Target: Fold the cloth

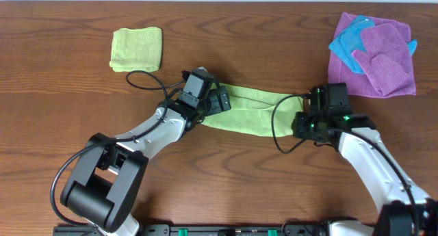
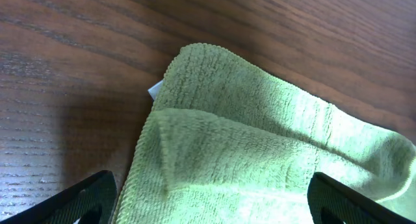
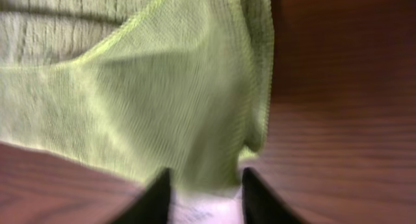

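Green cloth (image 1: 250, 107): laid mid table (image 1: 226, 31), stretched lengthwise between both arms. Left pincer (image 2: 213, 208): held wide open astride one end, nothing gripped. Right pincer (image 3: 201, 197): nearly closed, opening, cloth edge let go. Step judged: right end being let go; left closure needed next.

A green cloth (image 1: 250, 110) is shown drawn into a narrow band across the centre of the table (image 1: 260, 31). Its 9 o'clock end is met by the left gripper (image 1: 220, 100), its 3 o'clock end by the right gripper (image 1: 301, 114). A folded yellow-green cloth (image 1: 137, 49) is placed toward 10 o'clock. Purple and blue cloths (image 1: 375, 53) are piled toward 2 o'clock.
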Available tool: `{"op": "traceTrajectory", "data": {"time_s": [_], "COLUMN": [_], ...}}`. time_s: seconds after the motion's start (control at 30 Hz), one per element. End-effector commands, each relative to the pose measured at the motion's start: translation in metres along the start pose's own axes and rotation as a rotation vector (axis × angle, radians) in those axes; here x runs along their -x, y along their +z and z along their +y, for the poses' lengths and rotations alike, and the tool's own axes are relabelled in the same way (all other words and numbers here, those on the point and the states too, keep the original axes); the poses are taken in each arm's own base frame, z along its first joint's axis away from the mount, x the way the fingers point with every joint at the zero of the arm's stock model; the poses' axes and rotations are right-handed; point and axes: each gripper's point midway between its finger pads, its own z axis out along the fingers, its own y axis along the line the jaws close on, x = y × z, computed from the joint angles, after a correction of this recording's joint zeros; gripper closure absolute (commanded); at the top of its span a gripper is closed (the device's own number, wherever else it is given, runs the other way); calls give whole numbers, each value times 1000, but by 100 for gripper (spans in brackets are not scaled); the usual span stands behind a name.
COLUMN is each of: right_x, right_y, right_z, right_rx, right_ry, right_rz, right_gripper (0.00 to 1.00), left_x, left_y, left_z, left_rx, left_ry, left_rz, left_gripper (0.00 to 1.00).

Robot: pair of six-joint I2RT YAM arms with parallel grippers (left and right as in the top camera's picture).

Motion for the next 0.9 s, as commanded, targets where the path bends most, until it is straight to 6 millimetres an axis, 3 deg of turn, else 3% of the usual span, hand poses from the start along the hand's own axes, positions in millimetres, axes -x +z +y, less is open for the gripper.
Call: {"op": "traceTrajectory", "data": {"time_s": [0.0,0.07,0.13,0.2,0.3,0.47,0.7,0.87], "right_x": [1,-9,-19,-21,-6,17,4,8], "right_y": [-9,-9,-10,-10,-9,-7,30,41], "right_z": [2,7,11,8,-8,-5,-13,-7], "right_rx": [-10,22,48,31,-61,-58,-71,-30], "right_ry": [6,16,36,36,-36,-141,-129,-129], "right_rz": [-3,45,86,96,25,-64,34,30], "right_gripper": [52,59,54,56,51,52,57,57], "left_x": [7,7,7,7,7,7,7,7], "left_y": [2,2,2,2,2,2,2,2], "left_z": [-3,-3,-3,-3,-3,-3,-3,-3], "left_rx": [-1,-1,-1,-1,-1,-1,-1,-1], "left_ry": [13,13,13,13,13,13,13,13], "left_rz": [-11,-10,-10,-10,-10,-10,-9,-10], "left_gripper": [5,5,5,5,5,5,5,5]}}
